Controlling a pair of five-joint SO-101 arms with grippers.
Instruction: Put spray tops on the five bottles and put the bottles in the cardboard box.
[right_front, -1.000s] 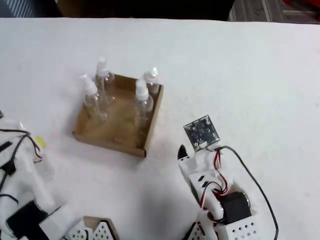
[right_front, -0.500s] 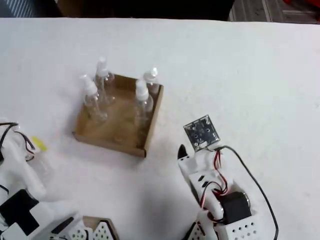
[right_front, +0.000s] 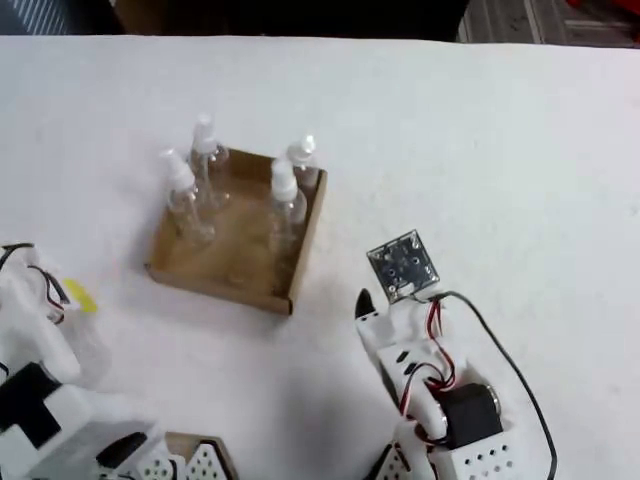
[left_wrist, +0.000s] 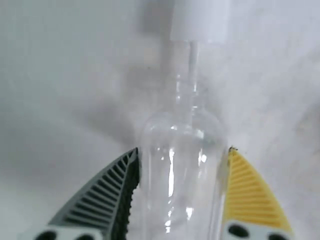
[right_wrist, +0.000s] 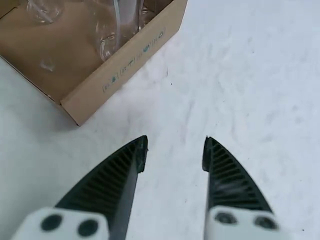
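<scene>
- Fingers first: the left gripper (left_wrist: 183, 150) has its ribbed yellow finger (left_wrist: 248, 195) and its ribbed dark grey finger (left_wrist: 107, 195) pressed against opposite sides of a clear plastic bottle (left_wrist: 180, 170), so it is clamped on the bottle's body.
- That bottle wears a white spray top (left_wrist: 199, 20), and a thin dip tube runs down from the top into the neck.
- From the high view, the yellow finger tip (right_front: 80, 296) sits at the left edge of the frame, about two thirds of the way down. The held bottle is beside it over the white table (right_front: 500, 150), to the left of the box and apart from it.
- The right gripper (right_wrist: 175, 147) has its two black ribbed fingers (right_wrist: 120, 175) spread with nothing between them, just bare table under the gap.
- In the high view the right gripper (right_front: 365, 305) is in the lower middle of the frame, near the box's lower right corner but not touching it.
- The shallow brown cardboard box (right_front: 306, 245) lies left of centre, and its corner (right_wrist: 125, 65) shows beyond the right fingers.
- Four clear bottles with white spray tops stand upright inside the box: one at the near left (right_front: 186, 205), one at the far left (right_front: 208, 160), one at the near right (right_front: 286, 205), one at the far right corner (right_front: 303, 160).
</scene>
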